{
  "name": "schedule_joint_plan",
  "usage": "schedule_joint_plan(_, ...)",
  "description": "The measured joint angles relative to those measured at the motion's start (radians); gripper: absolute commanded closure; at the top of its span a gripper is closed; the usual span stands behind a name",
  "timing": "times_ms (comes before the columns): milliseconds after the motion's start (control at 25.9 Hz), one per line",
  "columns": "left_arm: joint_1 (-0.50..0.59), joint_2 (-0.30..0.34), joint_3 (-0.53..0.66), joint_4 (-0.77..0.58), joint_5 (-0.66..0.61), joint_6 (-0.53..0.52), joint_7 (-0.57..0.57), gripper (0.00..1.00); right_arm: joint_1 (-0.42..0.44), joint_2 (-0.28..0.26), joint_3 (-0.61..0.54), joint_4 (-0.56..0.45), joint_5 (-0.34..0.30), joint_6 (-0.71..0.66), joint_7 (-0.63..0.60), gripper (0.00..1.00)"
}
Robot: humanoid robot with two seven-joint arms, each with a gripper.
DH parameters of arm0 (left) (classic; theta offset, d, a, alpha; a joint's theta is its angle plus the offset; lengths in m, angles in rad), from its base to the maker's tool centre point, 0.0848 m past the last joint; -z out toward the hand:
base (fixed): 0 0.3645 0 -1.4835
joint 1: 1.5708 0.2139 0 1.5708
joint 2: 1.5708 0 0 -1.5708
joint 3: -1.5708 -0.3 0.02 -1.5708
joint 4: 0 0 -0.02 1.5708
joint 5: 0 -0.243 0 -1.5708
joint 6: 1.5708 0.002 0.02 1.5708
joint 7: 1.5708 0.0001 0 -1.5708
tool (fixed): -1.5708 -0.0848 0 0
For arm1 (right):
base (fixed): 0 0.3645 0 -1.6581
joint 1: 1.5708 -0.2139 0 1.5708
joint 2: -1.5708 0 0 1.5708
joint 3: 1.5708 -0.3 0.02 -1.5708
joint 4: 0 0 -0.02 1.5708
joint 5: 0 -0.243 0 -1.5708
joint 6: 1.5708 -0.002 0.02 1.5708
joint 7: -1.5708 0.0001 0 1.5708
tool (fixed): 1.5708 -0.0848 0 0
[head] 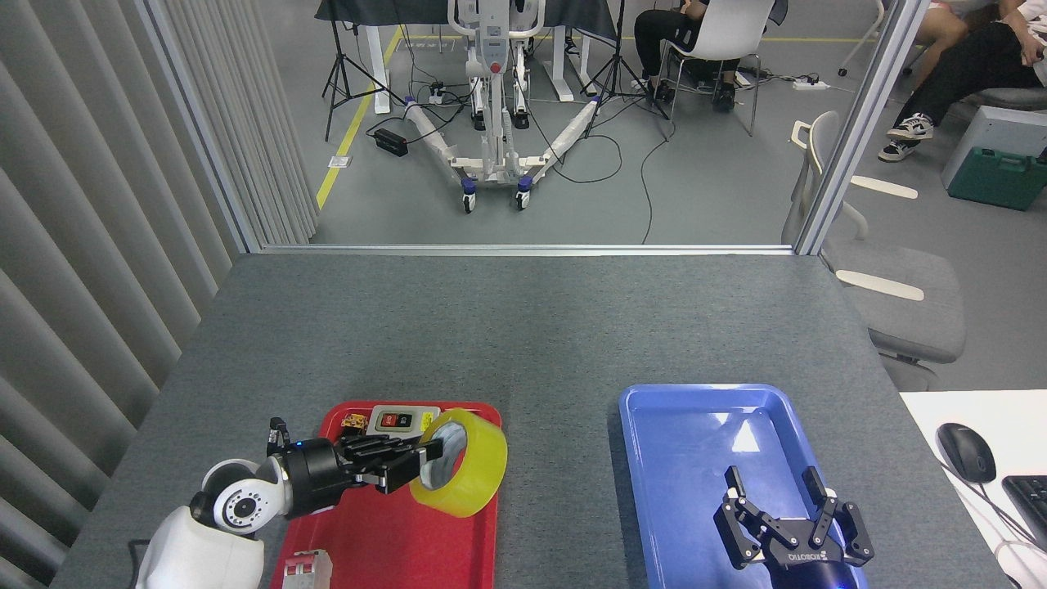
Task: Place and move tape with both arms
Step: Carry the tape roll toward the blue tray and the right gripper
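The yellow tape roll (473,473) hangs tilted above the red tray (384,532), its white core facing left. My left gripper (421,460) is shut on the roll's left rim, one finger reaching into the core. My right gripper (781,507) stands open over the near part of the blue tray (671,425), its fingers pointing away from me with nothing between them.
On the red tray's far edge sit a grey switch box (397,420) with red and black buttons and a small yellow-black part (353,423). A grey-red breaker (304,568) lies at the tray's near left. A mouse (965,451) and keyboard lie at the right.
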Motion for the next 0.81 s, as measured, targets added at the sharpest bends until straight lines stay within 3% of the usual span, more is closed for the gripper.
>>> schedule_joint_plan(155, -0.032, -0.119, 0.048, 0.119, 0.217, -0.045, 0.004, 1.0, -0.003, -0.02, 0.0, -0.003, -0.001, -0.009, -0.005, 0.0)
schedule_joint_plan(309, -0.046, -0.21, 0.049, 0.199, 0.296, -0.055, 0.005, 1.0, -0.002, -0.03, 0.007, -0.023, -0.002, -0.037, -0.01, 0.0)
schedule_joint_plan(619, -0.039, -0.239, -0.047, 0.22, 0.315, -0.057, 0.005, 1.0, -0.052, -0.076, 0.118, -0.034, -0.035, -0.243, -0.038, 0.0)
schedule_joint_plan(812, -0.026, -0.24, -0.109, 0.215, 0.315, -0.057, 0.004, 1.0, -0.065, -0.085, 0.185, -0.041, -0.026, -0.568, -0.14, 0.0)
